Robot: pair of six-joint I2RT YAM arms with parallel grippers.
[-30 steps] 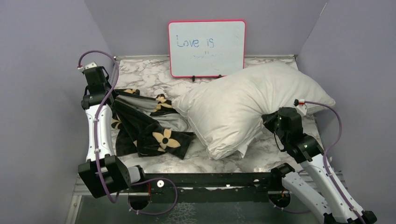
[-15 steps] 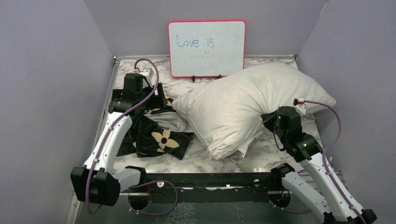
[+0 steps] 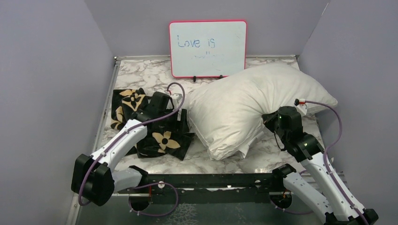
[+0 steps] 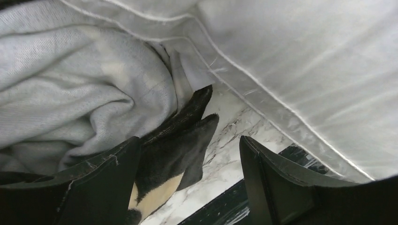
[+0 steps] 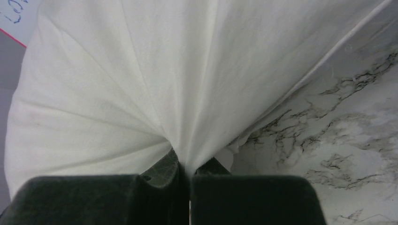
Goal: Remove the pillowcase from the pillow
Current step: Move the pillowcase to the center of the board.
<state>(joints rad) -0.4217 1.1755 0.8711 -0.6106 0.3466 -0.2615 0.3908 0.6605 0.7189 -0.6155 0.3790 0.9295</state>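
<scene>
The black velvety pillowcase (image 3: 162, 139) with tan flower prints lies crumpled at nine o'clock on the white marble-patterned table (image 3: 150, 75), pale grey lining showing in places. To my eye it is fully off the plump white rectangular pillow (image 3: 244, 108), which fills the middle and runs out to three o'clock. The two touch only where the pillow's left corner meets the heap.

The pillow is bowed and dented on its near edge at about four o'clock because your right gripper (image 5: 189, 169) has its fingers pressed together on a fold of the white fabric there. I judge that pinch is meant to anchor the pillow against any pull on the sleeve. Your right arm rises from five o'clock, elbow bent, wrist tipped into the pillow.

Your left gripper (image 4: 188, 143) hangs spread wide and empty over the heap's three-o'clock edge, with a black corner and bare marble between its fingers. That arm starts at seven o'clock, its forearm slanting across the cloth.

The pink-framed whiteboard (image 3: 208, 48) stands at twelve o'clock, just behind the pillow's far edge.
</scene>
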